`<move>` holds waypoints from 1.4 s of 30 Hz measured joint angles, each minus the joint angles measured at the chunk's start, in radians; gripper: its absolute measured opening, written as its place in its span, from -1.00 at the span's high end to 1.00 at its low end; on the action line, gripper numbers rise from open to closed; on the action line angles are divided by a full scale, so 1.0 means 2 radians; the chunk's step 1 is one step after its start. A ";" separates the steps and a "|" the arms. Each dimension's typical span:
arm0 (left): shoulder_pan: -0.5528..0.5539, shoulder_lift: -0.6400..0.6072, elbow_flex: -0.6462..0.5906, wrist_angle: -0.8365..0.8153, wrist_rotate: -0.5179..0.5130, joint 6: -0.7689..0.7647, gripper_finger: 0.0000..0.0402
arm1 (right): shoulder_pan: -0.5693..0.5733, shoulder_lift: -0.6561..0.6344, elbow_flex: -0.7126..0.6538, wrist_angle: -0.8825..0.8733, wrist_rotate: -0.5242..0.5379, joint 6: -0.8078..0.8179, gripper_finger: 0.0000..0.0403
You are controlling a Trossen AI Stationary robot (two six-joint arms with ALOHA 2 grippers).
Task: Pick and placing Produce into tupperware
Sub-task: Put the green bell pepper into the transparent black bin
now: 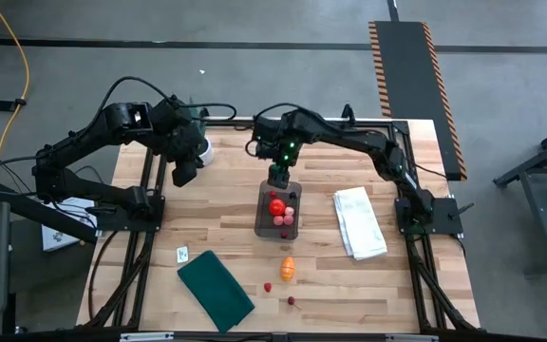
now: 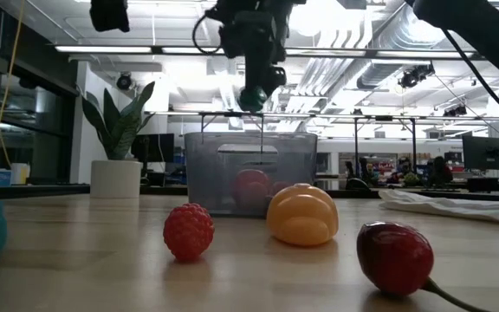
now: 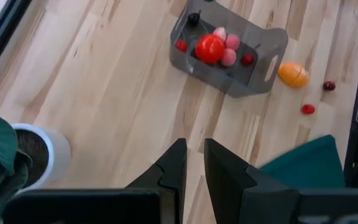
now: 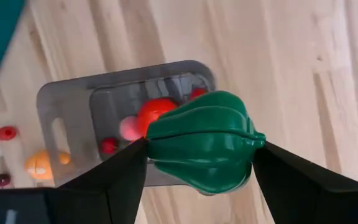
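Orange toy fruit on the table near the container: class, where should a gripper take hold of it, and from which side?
Grip the orange fruit across its rounded middle, coming straight down from above. It lies alone on bare wood, apart from the tupperware and the berries, so fingers probably fit either side.

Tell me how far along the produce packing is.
Done: the red ball and several small pink and red pieces lie in the tupperware. In hand: the right gripper holds the green piece above it. Left: orange piece and two berries on the table. Left gripper waits.
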 joint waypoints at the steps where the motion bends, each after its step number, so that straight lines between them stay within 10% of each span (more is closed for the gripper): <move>1: 0.000 0.000 0.000 -0.002 0.000 -0.004 0.77 | 0.005 0.000 0.000 0.000 0.000 -0.003 -0.28; 42: 0.000 0.000 0.000 -0.055 -0.002 0.020 0.77 | 0.119 0.002 -0.001 0.038 0.027 0.177 -0.28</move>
